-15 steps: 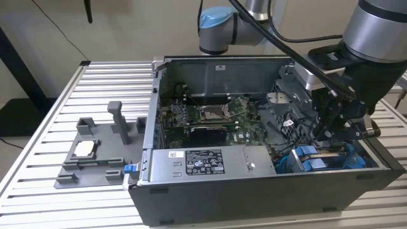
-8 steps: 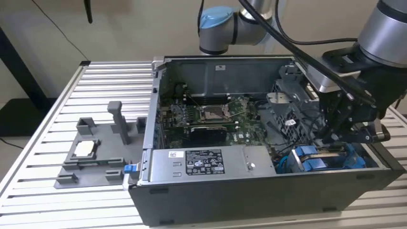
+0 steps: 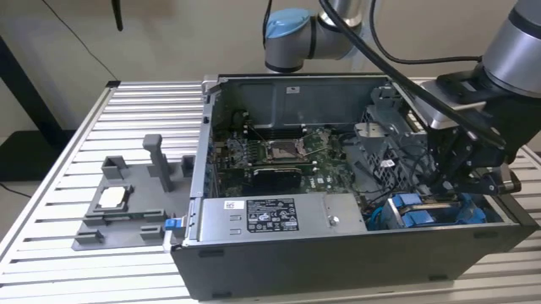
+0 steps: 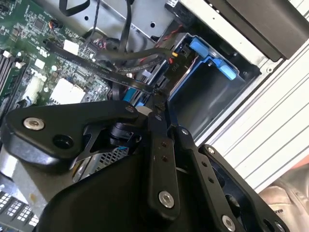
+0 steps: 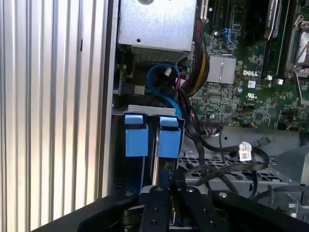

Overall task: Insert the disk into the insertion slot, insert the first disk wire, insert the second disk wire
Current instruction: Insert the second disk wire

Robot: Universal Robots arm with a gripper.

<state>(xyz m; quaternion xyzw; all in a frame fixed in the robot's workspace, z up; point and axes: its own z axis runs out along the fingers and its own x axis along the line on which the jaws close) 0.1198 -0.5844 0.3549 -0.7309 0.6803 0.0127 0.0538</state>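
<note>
Gripper [image 3: 452,187] down inside the open computer case [image 3: 338,253], at the exterior view's right front corner, right over the insertion slot [image 3: 435,212] with its blue rails. In the second wrist view the gripper's fingers [image 4: 161,145] sit drawn together, tips pinching a flat black cable [image 4: 116,75] just beside the blue-railed bay [image 4: 212,60]; what connector is at the tips is hidden. In the first wrist view the finger linkage [image 5: 161,203] points at two blue tabs [image 5: 169,137] of the slot [image 5: 154,116], a blue wire [image 5: 161,89] looping just behind them. A disk in the bay itself: cannot tell, gripper blocks it.

Power supply [image 3: 270,218] with label sits in the case front, beside the slot. Motherboard [image 3: 279,155] farther back, on the case floor. Outside the case, on the exterior view's left, a light grey fixture [image 3: 127,209] with upright posts rests on the ribbed table [image 3: 101,126]. Arm joint [image 3: 292,38] at rear.
</note>
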